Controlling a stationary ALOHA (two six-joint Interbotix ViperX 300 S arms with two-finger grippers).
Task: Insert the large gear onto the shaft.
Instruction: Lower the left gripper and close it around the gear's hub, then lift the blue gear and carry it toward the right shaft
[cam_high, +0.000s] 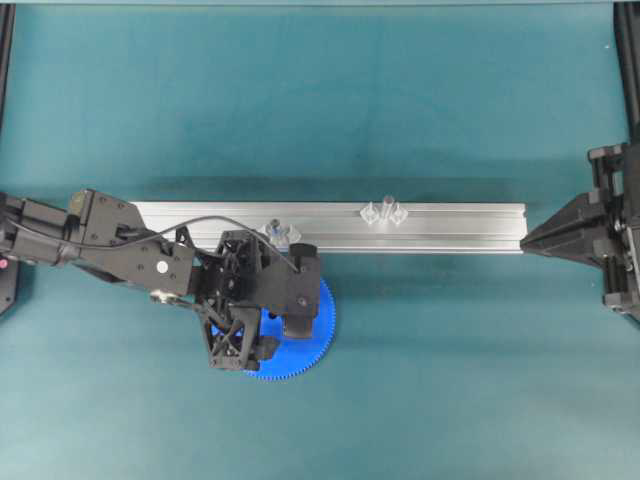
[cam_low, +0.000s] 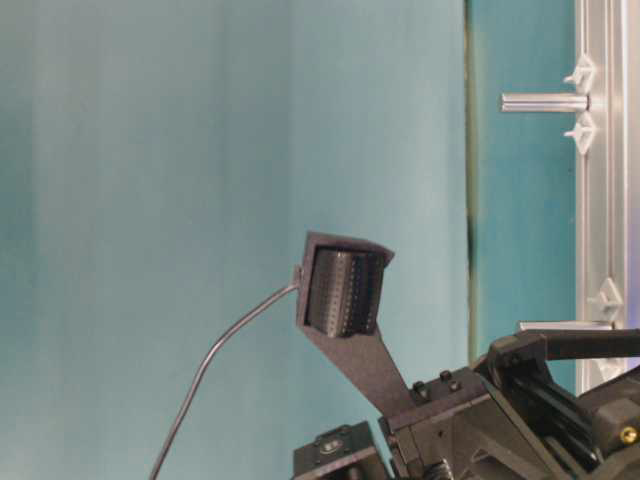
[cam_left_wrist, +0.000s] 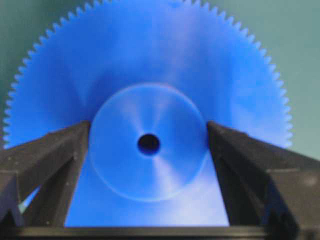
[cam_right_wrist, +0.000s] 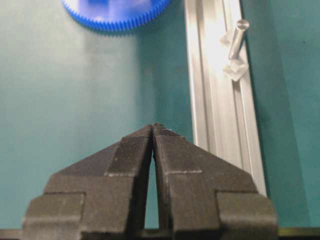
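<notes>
The large gear (cam_high: 318, 330), a bright-blue toothed disc, lies flat on the teal table just in front of the rail. It fills the left wrist view (cam_left_wrist: 150, 60), and its rim shows in the right wrist view (cam_right_wrist: 115, 12). My left gripper (cam_high: 268, 325) hangs over it, open. Its black fingers (cam_left_wrist: 55, 155) stand on either side of the raised hub (cam_left_wrist: 148, 142), close against it. The shaft (cam_high: 276, 230), a thin silvery pin with clear blocks at its foot, stands on the rail right behind the left gripper and shows again at table level (cam_low: 565, 325). My right gripper (cam_right_wrist: 152, 127) is shut and empty.
A long aluminium rail (cam_high: 450, 225) crosses the table's middle. A shorter, thicker pin (cam_high: 385, 212) with clear blocks stands on it further right, also seen from the right wrist (cam_right_wrist: 237, 37). The right gripper (cam_high: 524, 240) rests at the rail's right end.
</notes>
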